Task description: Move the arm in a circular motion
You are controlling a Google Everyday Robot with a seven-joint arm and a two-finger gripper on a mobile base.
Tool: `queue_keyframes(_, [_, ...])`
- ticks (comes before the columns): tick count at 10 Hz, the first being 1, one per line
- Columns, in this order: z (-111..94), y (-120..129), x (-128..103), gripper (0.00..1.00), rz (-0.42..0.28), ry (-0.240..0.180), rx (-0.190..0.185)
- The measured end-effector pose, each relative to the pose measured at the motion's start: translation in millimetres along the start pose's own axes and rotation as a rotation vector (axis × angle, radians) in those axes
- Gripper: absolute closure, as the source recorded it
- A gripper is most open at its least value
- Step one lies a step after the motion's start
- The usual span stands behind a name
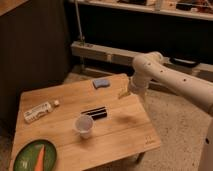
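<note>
Wooden table (122, 132) sat low in the middle, with its right and near edges open to speckled floor (175, 130). The far-right corner of the table was bare, and so was the near-right part. A dark panel (30, 50) stood close behind the table's left side. A pale rail (100, 52) and a metal pole (79, 25) ran behind its far edge.

On the table:
- A blue sponge (100, 83) lay near the far edge.
- A black bar (95, 113) lay at the middle.
- A clear cup (84, 126) stood upright just in front of the bar.
- A white bottle (37, 112) lay on its side toward the left edge, with a small white cap (56, 103) on its neck.
- A green plate (22, 160) at the near-left corner held a carrot (40, 159).

The black bar was the nearest thing to the gripper, off to its left and apart from it.

The arm (175, 82) came in from the right of the table and bent at a rounded joint above the far-right edge. Its last segment pointed down and left. The gripper (123, 93) hung over the table's far-right edge, above the wood and touching nothing. I could not tell whether it was spread or closed.
</note>
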Motion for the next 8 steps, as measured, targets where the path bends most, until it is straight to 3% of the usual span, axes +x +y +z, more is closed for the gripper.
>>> queue_keyframes(2, [-2.9,1.5,29.8,0.20,-0.031,0.013,0.016])
queue_keyframes(4, [-17.4,33.0,66.6,0.20,-0.086,0.017,0.052])
queue_keyframes(8, [-54.2,148.7,147.6,0.20,-0.258,0.011,0.135])
